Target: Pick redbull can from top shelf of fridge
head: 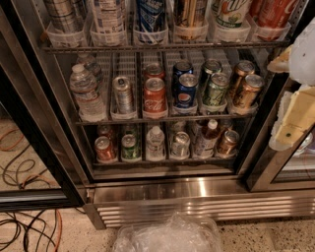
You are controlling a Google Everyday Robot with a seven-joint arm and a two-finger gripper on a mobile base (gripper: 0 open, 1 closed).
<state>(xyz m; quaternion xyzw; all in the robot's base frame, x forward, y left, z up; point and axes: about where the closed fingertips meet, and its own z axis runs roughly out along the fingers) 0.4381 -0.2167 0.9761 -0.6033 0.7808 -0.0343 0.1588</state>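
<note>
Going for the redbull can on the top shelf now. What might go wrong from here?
1. The redbull can stands close between a white can and a brown striped can; a neighbour may get bumped.
2. The gripper sits far right, lower than the top shelf, near the door frame; swinging across might clip it.
3. The cans' tops are cut off in view, so grasp height is uncertain.

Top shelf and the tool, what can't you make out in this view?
Top shelf: the camera view's upper edge cuts off every can's top, the redbull can included.
Tool: at the right edge beside the middle rack, partly cut off by that edge.
Middle rack: back rows hidden by the front ones.
Plastic wrap on the floor: bottom edge cuts it off.
</note>
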